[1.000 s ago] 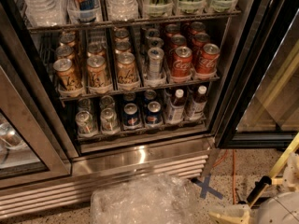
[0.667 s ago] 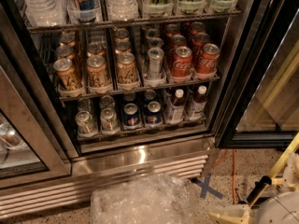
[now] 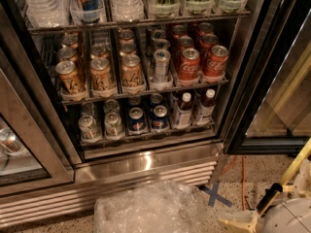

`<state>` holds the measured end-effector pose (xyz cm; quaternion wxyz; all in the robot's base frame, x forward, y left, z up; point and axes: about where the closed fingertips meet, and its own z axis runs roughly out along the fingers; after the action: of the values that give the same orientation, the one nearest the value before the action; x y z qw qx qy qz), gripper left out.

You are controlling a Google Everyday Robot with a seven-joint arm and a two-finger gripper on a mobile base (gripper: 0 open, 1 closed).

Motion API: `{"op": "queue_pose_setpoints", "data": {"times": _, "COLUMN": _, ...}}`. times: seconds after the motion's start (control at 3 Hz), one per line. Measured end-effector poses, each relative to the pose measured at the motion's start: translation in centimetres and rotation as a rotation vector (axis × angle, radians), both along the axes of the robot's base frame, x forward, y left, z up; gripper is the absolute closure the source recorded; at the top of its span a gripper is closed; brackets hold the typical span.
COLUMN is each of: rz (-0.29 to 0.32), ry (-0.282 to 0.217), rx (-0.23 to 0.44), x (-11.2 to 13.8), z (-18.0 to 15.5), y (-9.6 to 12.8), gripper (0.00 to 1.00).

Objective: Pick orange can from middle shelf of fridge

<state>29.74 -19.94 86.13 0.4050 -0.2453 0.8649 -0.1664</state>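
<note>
Down at the bottom right corner, low over the floor, sits the robot's hand [image 3: 236, 223], a pale cream piece beside the white rounded body of the arm. It seems to be holding and touching nothing, though from here I cannot tell how it is set. Well up and to the left of the hand stands the fridge [image 3: 146, 161], its door swung open, and the middle shelf [image 3: 146, 92] carries lanes of cans. The nearest orange can [image 3: 131, 72] stands upright at the front of its lane, with two more front cans like it further left. Between that can and the hand's side come a slim silver can [image 3: 161, 67] and then the red Coca-Cola cans [image 3: 188, 64]. Just left of the hand, a blue tape cross [image 3: 216, 195] marks the floor, and further left lies crumpled clear plastic [image 3: 146, 212].
</note>
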Motion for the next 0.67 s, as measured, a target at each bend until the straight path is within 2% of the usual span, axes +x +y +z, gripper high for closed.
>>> {"op": "queue_pose_setpoints", "data": {"times": 0.33, "rz": -0.022, "ry": -0.034, "rx": -0.026, "x": 1.2, "z": -0.9, "y": -3.7, "gripper": 0.0}}
{"op": "queue_pose_setpoints", "data": {"times": 0.67, "rz": -0.012, "ry": -0.122, "rx": -0.041, "x": 4.0, "z": -0.6, "y": -7.0, "gripper": 0.0}}
